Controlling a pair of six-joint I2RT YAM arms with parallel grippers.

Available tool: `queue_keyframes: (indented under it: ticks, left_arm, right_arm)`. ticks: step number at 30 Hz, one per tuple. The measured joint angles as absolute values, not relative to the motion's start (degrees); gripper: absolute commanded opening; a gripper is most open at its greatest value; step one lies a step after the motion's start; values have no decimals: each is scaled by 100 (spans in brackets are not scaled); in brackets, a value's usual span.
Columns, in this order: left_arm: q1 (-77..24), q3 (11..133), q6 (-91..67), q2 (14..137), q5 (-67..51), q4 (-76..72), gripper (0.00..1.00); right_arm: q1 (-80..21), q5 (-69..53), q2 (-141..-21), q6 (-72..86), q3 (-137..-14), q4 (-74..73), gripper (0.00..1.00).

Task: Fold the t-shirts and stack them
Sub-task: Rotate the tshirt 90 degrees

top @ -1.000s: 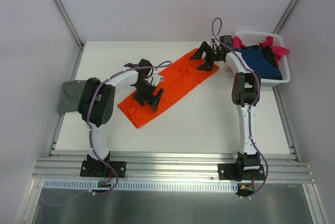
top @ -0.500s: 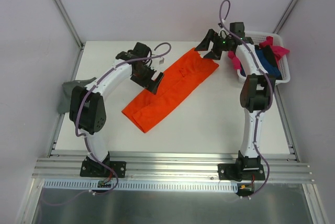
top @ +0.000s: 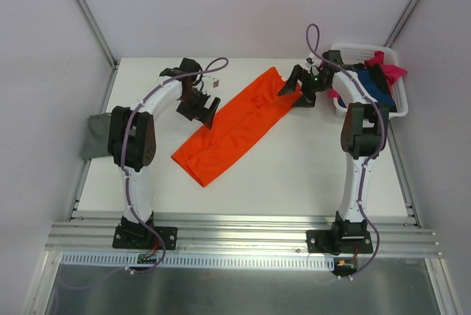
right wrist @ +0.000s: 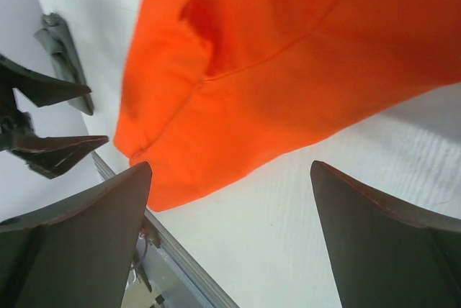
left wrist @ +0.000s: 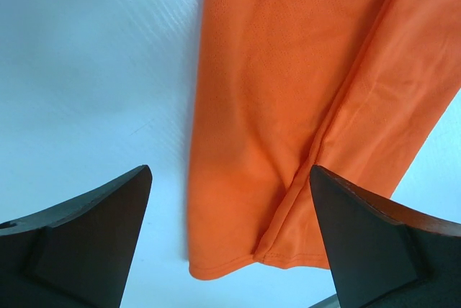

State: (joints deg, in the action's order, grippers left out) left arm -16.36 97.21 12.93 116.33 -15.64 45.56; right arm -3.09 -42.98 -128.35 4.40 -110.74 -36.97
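A bright orange t-shirt (top: 239,124) lies as a long folded strip, slanting from near left to far right on the white table. My left gripper (top: 200,111) hovers open at the strip's left edge. In the left wrist view the orange t-shirt (left wrist: 288,106) shows a hemmed end between the spread fingers (left wrist: 86,236). My right gripper (top: 296,94) is open over the strip's far right end. In the right wrist view the orange t-shirt (right wrist: 288,56) fills the top. Neither holds cloth. A grey-green t-shirt (top: 96,135) sits at the left edge.
A white slatted basket (top: 362,45) stands at the far right with a navy t-shirt (top: 375,88) and a magenta t-shirt (top: 391,71) in it. Grey walls close in left, right and behind. A metal rail (top: 235,238) runs along the near edge.
My left gripper has moved off the shirt's near half, away and to the left of the strip. My right gripper lifted toward the back, then came partway down again at the far end.
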Motion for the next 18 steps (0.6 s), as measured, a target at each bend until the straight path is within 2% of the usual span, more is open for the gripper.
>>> queue_keyframes:
  ticks: [5,13,18]
  left_arm:
    - [-1466,9721,1278,11826,-1796,4578,91]
    - [-1125,9712,1275,11996,-2018,4576,89]
    - [-1125,9642,1267,12232,-2235,4604,87]
  right_arm:
    - [-296,-4136,-13290,263,-11074,-3896,97]
    - [-281,-4018,-13373,51,-11096,-3990,97]
    - [-281,-3942,-13732,36,-11483,-4018,97]
